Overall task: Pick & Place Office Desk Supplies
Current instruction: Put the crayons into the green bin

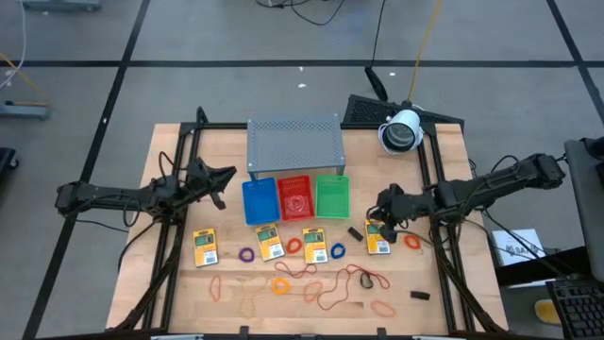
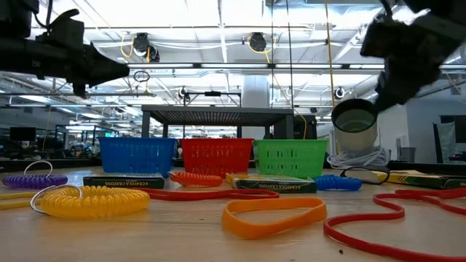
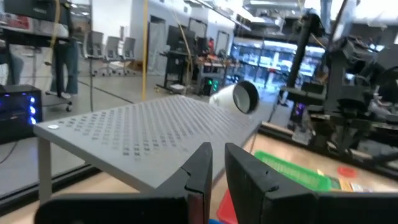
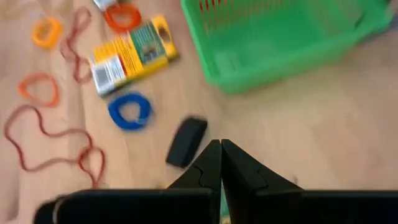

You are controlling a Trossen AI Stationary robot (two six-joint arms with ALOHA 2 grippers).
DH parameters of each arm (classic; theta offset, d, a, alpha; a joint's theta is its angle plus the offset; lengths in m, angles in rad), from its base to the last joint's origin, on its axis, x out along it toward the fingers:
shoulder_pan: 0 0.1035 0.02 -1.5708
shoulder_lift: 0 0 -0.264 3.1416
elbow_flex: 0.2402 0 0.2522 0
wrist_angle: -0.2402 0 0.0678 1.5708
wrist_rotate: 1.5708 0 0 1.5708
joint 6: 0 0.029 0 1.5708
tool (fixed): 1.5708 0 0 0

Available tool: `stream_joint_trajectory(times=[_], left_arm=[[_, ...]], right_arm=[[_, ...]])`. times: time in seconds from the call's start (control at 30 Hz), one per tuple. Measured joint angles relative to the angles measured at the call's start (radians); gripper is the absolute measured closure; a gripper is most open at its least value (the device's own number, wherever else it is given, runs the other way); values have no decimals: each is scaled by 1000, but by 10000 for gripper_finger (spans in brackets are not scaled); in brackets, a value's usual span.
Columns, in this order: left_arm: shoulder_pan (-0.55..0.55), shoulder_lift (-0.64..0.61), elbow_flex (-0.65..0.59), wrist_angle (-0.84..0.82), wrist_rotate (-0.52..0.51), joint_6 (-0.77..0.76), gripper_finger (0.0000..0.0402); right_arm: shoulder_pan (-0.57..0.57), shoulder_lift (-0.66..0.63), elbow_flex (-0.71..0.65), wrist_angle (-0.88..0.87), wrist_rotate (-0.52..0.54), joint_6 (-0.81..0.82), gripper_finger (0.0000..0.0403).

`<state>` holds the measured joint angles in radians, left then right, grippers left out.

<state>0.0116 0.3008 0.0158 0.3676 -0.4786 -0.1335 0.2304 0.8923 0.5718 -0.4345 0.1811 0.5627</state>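
I see a pale wood-grain table (image 1: 170, 283), a matt grey perforated metal shelf (image 1: 293, 142), slatted plastic trays (image 2: 217, 154), glossy rubber bands (image 2: 273, 215), and printed paper-faced packets (image 4: 132, 55).

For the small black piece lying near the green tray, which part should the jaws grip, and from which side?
Grip the black piece across its narrow width, at mid-length, coming straight down from above. It lies flat on the table, elongated, with bare wood on both long sides, clear of the green tray.
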Motion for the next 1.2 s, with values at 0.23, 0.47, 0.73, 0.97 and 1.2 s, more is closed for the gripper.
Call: stream_joint_trajectory(times=[0.23, 0.47, 0.73, 0.97, 1.2], left_arm=[[0, 0, 0, -12, 34, 10, 350], [0, 0, 0, 1, 34, 23, 350], [0, 0, 0, 1, 42, 20, 350], [0, 0, 0, -6, 86, 21, 350], [0, 0, 0, -6, 85, 21, 350]], right_arm=[[13, -1, -31, -53, -6, 112, 403], [-16, -2, -31, -57, -27, 21, 388], [-22, -2, -78, -63, 29, 1, 301], [-22, -2, -245, 107, 1, 27, 237], [-21, -3, -361, 297, 0, 21, 229]])
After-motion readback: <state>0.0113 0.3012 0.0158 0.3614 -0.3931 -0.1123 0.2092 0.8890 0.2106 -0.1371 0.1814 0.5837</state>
